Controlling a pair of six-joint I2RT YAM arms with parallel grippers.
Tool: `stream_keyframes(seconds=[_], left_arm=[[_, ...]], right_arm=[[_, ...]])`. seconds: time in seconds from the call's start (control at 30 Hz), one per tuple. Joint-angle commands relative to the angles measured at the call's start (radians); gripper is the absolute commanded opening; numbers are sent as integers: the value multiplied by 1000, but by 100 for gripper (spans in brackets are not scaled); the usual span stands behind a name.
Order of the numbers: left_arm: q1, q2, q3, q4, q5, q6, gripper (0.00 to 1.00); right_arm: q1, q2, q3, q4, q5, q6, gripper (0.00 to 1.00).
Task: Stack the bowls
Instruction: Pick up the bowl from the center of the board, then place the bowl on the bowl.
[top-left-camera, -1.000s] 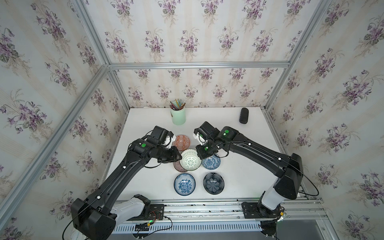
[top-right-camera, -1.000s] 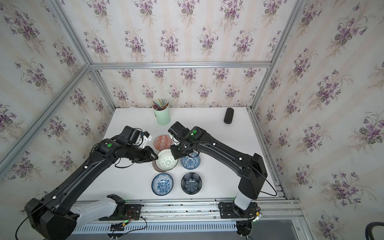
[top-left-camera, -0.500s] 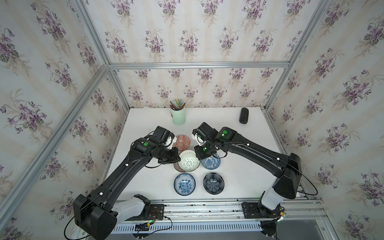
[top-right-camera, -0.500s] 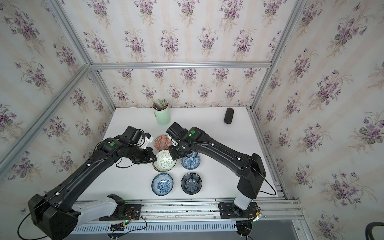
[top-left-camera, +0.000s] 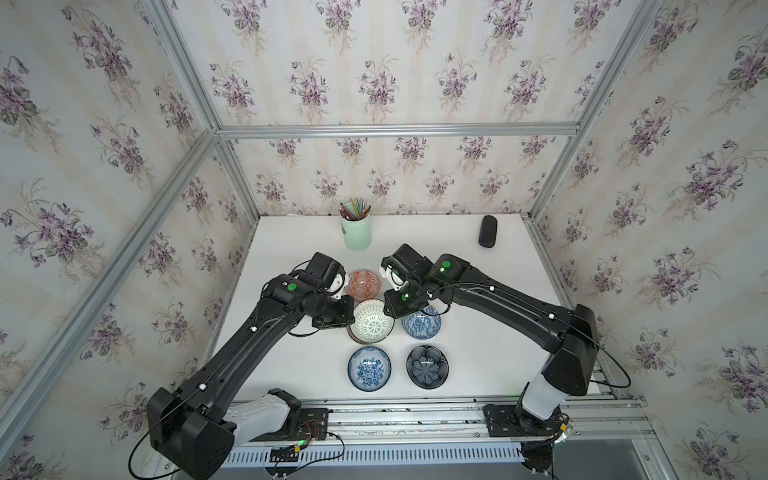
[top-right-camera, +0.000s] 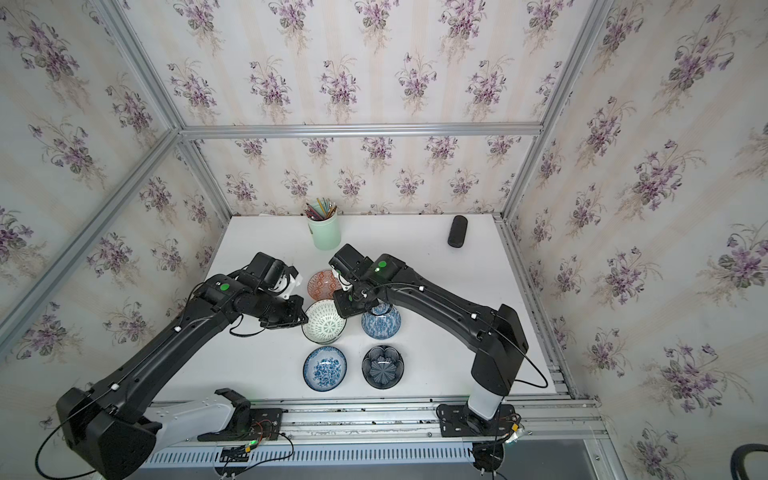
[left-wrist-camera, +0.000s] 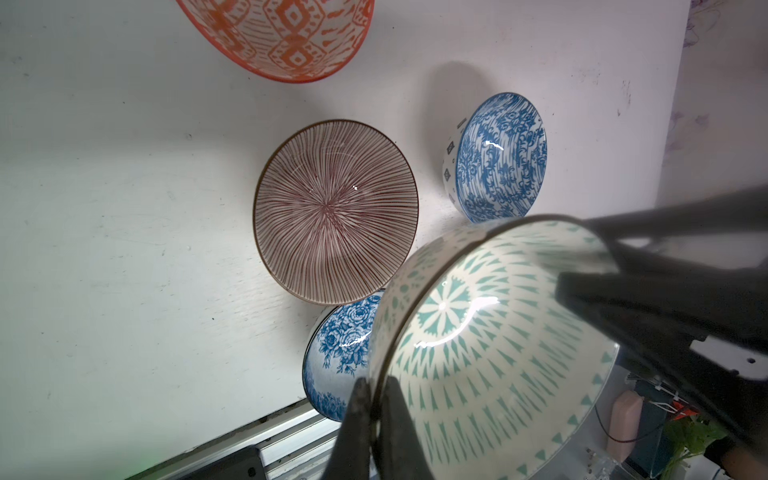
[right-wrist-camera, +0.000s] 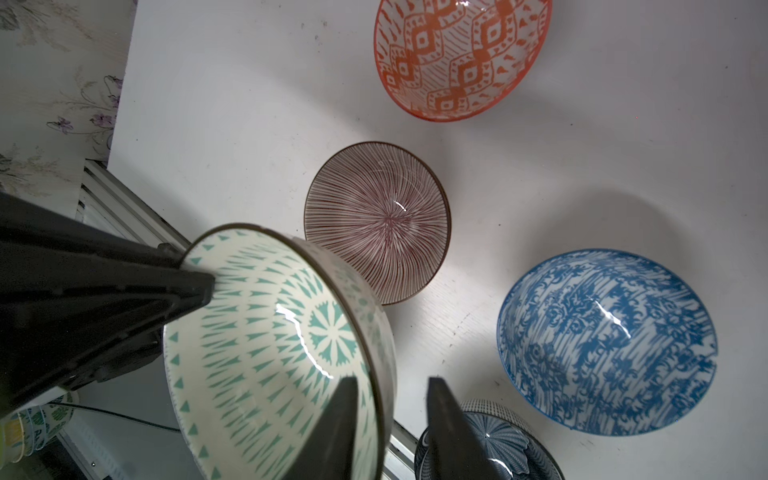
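The green-lattice white bowl (top-left-camera: 371, 322) (top-right-camera: 324, 321) hangs tilted above the table. My left gripper (left-wrist-camera: 376, 386) is shut on its rim, one finger on each side of the wall. My right gripper (right-wrist-camera: 392, 380) is open and straddles the opposite rim, with a gap beside the outer finger. Under the held bowl (right-wrist-camera: 270, 345), on the table, sits the pink-lined bowl (left-wrist-camera: 336, 212) (right-wrist-camera: 377, 222). Around it stand the orange bowl (top-left-camera: 363, 285), a blue-white bowl (top-left-camera: 421, 323), a blue floral bowl (top-left-camera: 369, 368) and the dark navy petal bowl (top-left-camera: 427, 367).
A mint-green pencil cup (top-left-camera: 356, 232) stands at the back of the white table (top-left-camera: 490, 340). A black case (top-left-camera: 487, 231) lies at the back right. Aluminium rails (top-left-camera: 415, 409) run along the front edge. Papered walls close in the table's left, right and back sides.
My left gripper has shut on the green-lattice bowl's rim. My right gripper, shut on the other side before, has opened. The bowl has shifted only slightly.
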Motion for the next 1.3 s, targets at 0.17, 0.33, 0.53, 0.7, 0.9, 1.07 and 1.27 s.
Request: stream_keyframes(seconds=[0.17, 0.33, 0.53, 0.7, 0.9, 1.07, 1.27], left_arm=[[1, 17, 16, -29, -80, 9, 0], [1, 42, 14, -12, -106, 9, 0], [9, 102, 36, 16, -137, 25, 0], [15, 151, 39, 39, -123, 33, 0], [46, 165, -11, 103, -100, 36, 0], [61, 167, -49, 151, -86, 32, 0], [66, 186, -65, 173, -79, 27, 0]], right_arm=[[-19, -110, 26, 66, 59, -31, 66], [-83, -206, -39, 100, 79, -29, 65], [-138, -286, -152, 141, 47, -22, 63], [-153, -309, -209, 155, 37, -19, 62], [-157, -310, -238, 160, 36, -11, 61], [-163, -319, -267, 178, 35, -9, 60], [-164, -322, -292, 194, 25, -4, 59]])
